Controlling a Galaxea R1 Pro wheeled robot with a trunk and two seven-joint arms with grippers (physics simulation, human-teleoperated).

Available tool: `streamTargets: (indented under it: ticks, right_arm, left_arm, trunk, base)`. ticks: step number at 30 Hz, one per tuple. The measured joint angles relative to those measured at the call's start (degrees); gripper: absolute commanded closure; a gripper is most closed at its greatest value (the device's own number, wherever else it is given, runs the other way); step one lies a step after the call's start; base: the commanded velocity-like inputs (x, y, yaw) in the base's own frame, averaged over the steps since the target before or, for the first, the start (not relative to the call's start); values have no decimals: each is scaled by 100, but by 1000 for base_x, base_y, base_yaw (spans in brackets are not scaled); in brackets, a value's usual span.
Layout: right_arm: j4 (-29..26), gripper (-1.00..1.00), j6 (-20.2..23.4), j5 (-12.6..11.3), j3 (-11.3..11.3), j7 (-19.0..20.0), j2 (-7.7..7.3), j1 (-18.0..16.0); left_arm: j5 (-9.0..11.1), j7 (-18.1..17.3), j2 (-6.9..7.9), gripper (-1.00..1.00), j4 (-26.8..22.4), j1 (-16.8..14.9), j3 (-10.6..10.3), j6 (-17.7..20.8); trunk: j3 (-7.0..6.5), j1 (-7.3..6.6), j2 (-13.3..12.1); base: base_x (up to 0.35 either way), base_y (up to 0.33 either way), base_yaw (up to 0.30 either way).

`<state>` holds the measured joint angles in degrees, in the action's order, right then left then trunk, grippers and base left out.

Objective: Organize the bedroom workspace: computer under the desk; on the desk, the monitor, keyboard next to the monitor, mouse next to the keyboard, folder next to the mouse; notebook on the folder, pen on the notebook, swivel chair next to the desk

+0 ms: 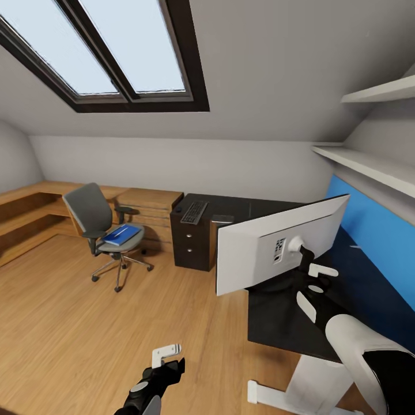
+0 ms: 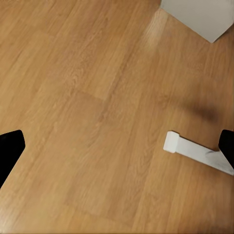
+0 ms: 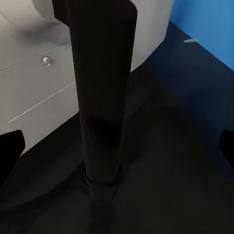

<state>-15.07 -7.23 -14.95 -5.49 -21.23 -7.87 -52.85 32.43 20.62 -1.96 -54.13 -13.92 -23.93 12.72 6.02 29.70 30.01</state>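
— Where's the monitor (image 1: 271, 245)?
— On the desk (image 1: 288, 323), the right gripper (image 3: 117, 146) spread open around its stand (image 3: 100, 107).
— The folder (image 1: 123, 234)?
— On the swivel chair (image 1: 98, 222) seat (keyboard (image 1: 194, 211) on the cabinet (image 1: 193, 245)). Left gripper (image 2: 117, 146) gapes over the floor (image 2: 87, 107).

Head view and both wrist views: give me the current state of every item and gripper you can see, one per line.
monitor: upright on the desk, grey back towards the camera
desk: standing, holds the monitor
keyboard: flat on the black cabinet
folder: flat on the chair seat
swivel chair: upright, apart from the desk
right gripper: open, at the monitor stand
left gripper: open, empty, over the floor
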Motion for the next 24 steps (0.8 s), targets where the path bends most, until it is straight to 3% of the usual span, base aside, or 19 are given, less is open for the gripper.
streamTargets:
  ticks: [14, 20, 24]
  right_arm:
    - [0, -100, -7, 7, 8, 0, 0, 0]
    - [5, -100, -14, 9, 9, 0, 0, 0]
    - [8, -100, -15, 9, 9, 0, 0, 0]
  left_arm:
    - [1, 24, -10, -100, 0, 0, -29, -19]
    - [11, 214, -36, -100, 8, 0, -556, -22]
    - [18, 243, -35, -100, 8, 0, -606, -20]
  trunk:
    - [253, 308, 563]
    - [361, 440, 805]
    - [433, 528, 965]
  base:
    - [0, 0, 0]
    - [0, 0, 0]
    - [0, 0, 0]
